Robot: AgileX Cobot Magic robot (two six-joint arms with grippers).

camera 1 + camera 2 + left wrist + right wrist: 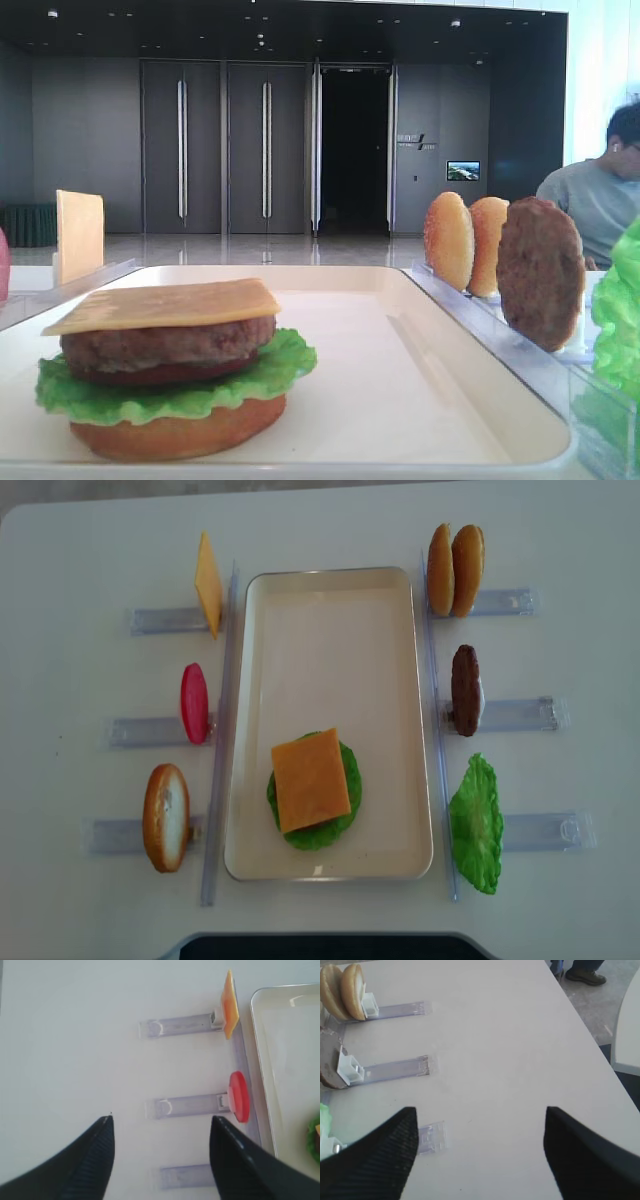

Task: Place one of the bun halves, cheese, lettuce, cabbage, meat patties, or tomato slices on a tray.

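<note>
yellow cheese tops the stack on the tray, apart from the released left pincer.

One exterior camera sits low at the tray edge, facing along it toward distant doors. The other looks straight down on the whole tabletop. Each wrist camera looks down past its jaws at one side's holders.

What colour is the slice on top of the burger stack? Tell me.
Pale yellow-orange cheese, plain and unpatterned; the overhead view shows it best.
</note>
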